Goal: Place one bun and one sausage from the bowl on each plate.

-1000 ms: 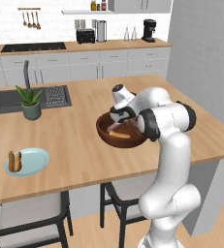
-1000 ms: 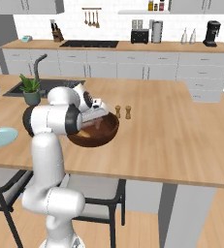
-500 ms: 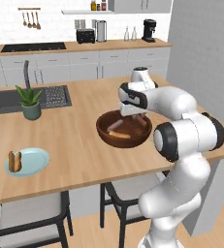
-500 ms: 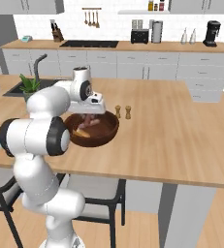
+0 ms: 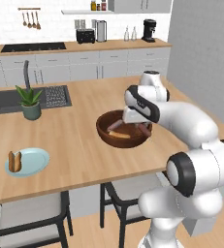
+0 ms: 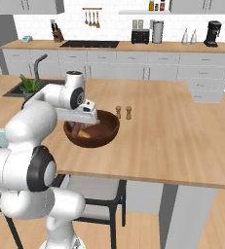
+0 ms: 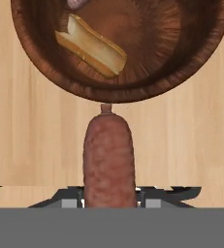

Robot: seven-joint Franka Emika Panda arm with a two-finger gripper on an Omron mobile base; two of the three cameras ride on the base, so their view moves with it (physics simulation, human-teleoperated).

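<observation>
A: Going from the left of the left base view, what lay on the desk (image 5: 79, 140)?

B: A pale light-blue plate (image 5: 33, 162) sat near the front left edge, with only a split bun, its two halves (image 5: 14, 162) side by side, on its left part. Behind it stood a potted plant (image 5: 30, 102) beside the sink (image 5: 7, 100).

A: And the bowl?

B: The dark wooden bowl (image 5: 123, 129) rested well to the right of that plate, about mid-desk. In the hand view a split bun (image 7: 91, 46) lay inside the bowl (image 7: 123, 48), toward its upper left, and the end of a sausage (image 7: 76, 4) showed at the top edge.

A: What was the hand doing?

B: The hand (image 7: 108, 199) hung over the bowl's rim, clamped on a sausage (image 7: 109, 164). That sausage stood between the finger tips, its tip pointing at the near rim of the bowl, above bare wood.

A: Anything further right?

B: In the right base view, two small shakers (image 6: 123, 112) stood just past the bowl (image 6: 92, 130) on its right, apart from it
</observation>
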